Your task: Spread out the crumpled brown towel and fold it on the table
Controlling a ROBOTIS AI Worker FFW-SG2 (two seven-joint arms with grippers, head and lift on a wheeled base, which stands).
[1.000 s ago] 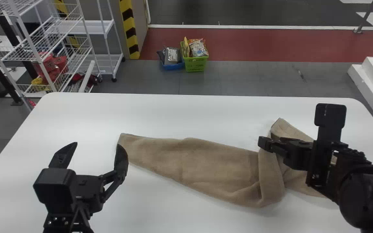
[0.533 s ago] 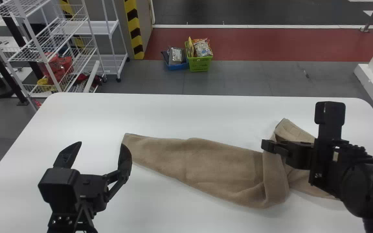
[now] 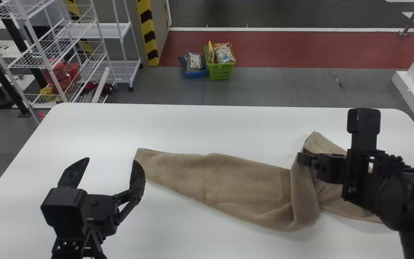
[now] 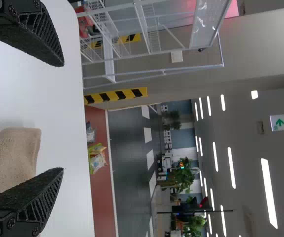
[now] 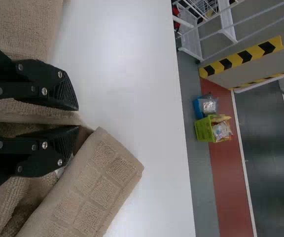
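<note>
Brown towel (image 3: 228, 180) lies bunched; right tool (image 5: 78, 117), at three o'clock, slightly parted, likely to straighten it; left tool (image 3: 110, 162), at eight, gapes

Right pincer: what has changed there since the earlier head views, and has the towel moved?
The right pincer has shifted to the robot's right over the towel, with its wrist block now a little higher in the head view. I see nothing newly grasped or let go. The towel lies as before, and the left pincer stays open by its left end.
</note>
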